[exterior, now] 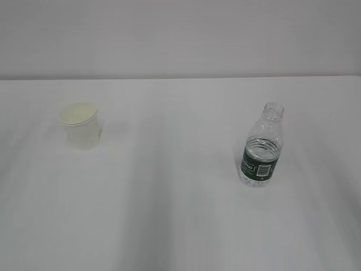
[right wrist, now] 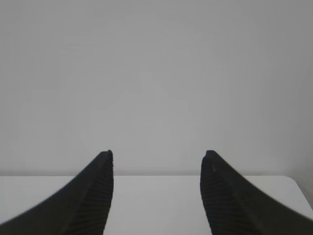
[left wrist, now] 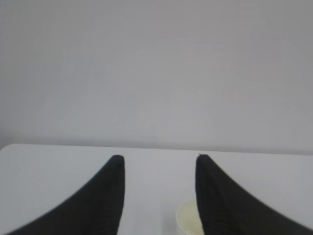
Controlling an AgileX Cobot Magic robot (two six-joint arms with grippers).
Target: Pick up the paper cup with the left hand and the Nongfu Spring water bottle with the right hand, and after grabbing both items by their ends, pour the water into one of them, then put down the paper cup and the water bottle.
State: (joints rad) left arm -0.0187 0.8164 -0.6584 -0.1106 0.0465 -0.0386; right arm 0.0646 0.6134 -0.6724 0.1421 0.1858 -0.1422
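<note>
The paper cup [exterior: 81,125] at the left of the frame looks like matt white paper with a rolled rim and a pale cream inside. The bottle [exterior: 261,147] at the right is clear, glossy ribbed plastic with a dark green label band. The surface [exterior: 169,214] under them is plain matt white. In both wrist views the black jaws look matt, with fine ridges.

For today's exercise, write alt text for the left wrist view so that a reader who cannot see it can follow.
Two black gripper fingers stand apart with nothing between them, reaching over a white table toward a plain pale wall. The rim of the paper cup peeks in at the bottom edge, beside the right-hand finger and partly hidden by it.
</note>
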